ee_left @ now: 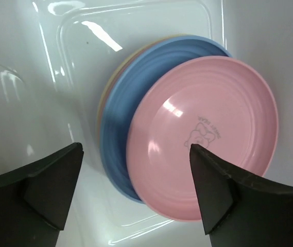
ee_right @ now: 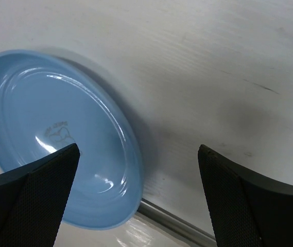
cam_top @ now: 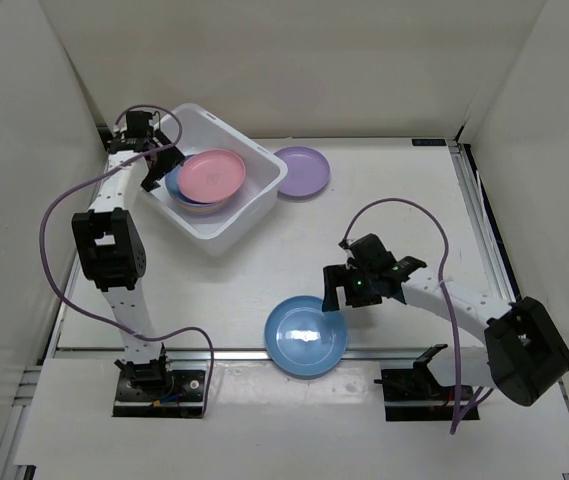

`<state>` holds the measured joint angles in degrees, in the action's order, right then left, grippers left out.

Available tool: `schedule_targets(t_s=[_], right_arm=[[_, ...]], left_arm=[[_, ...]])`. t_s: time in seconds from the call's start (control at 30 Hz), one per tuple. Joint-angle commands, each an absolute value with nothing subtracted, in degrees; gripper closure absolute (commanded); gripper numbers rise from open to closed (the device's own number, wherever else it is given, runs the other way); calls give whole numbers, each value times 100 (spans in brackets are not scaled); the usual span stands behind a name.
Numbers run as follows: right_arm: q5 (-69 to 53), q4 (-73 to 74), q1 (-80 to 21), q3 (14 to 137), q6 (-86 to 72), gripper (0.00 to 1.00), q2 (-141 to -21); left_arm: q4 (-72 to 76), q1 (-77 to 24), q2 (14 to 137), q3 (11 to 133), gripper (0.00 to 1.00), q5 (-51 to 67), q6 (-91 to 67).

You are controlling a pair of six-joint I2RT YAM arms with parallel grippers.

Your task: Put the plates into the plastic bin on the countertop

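Observation:
The plastic bin (cam_top: 226, 226) stands at the back left of the countertop (cam_top: 404, 200). Inside it a pink plate (cam_top: 212, 175) lies on a blue plate (ee_left: 116, 149), with cream rims peeking out underneath. My left gripper (cam_top: 153, 170) hangs over the bin's left side, open, with nothing between its jaws; in the left wrist view my left gripper (ee_left: 136, 148) stands just above the pink plate (ee_left: 208, 139). A purple plate (cam_top: 302, 171) lies right of the bin. A blue plate (cam_top: 306, 337) rests at the front edge. My right gripper (cam_top: 356, 293) is open above that plate's right rim (ee_right: 48, 128).
A metal rail (ee_right: 174, 222) runs along the near edge, under the front part of the blue plate. White walls close in the left, back and right sides. Purple cables loop over both arms. Bare countertop (ee_right: 213, 77) lies to the right of the blue plate.

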<state>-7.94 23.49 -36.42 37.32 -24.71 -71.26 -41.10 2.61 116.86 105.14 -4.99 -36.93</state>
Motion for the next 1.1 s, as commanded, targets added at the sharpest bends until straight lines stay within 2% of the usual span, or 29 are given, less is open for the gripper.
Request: schedule_targets(t_s=[0.0,0.13,0.33,0.37,0.47,0.5,0.6,0.9,1.0,1.07], right_arm=[[-1134,2083,-3884,3788,-2224,1,-7408],[-1204,2083,-3981,3779,-2241,3,-7777],[-1475,1855,-4017,3569,-2241,18,-7936],[-1555,1794,-4017,3551,-2241,38,-7954],[-1731,1687,-4017,3656,-2233,65,-8051],[-1731,1705,-4034,3813,-2224,81,-8068],[-1548,2020,-4043,4156,-2127,100,-7937],[103,3681,-3999,5816,-1908,100,-6708],[588,3955,-3982,6791,-1802,100,-6802],[702,3955,-3981,7632,-1670,100,-7291]], left_arm=[[-4368,308,11619,10828,1,-668,-3718],[-4412,281,11435,11056,0,-361,-3578],[-4588,193,10803,10794,1,-343,-3340],[-4588,193,10602,10732,0,-334,-3288],[-4588,158,10145,10477,1,-220,-3112],[-4597,158,10029,10433,1,-202,-3059],[-4605,158,9546,10161,0,-141,-2909],[-4544,106,8403,8888,0,246,-2751],[-4553,123,8008,8544,0,194,-2707],[-4544,114,7656,8386,0,176,-2725]])
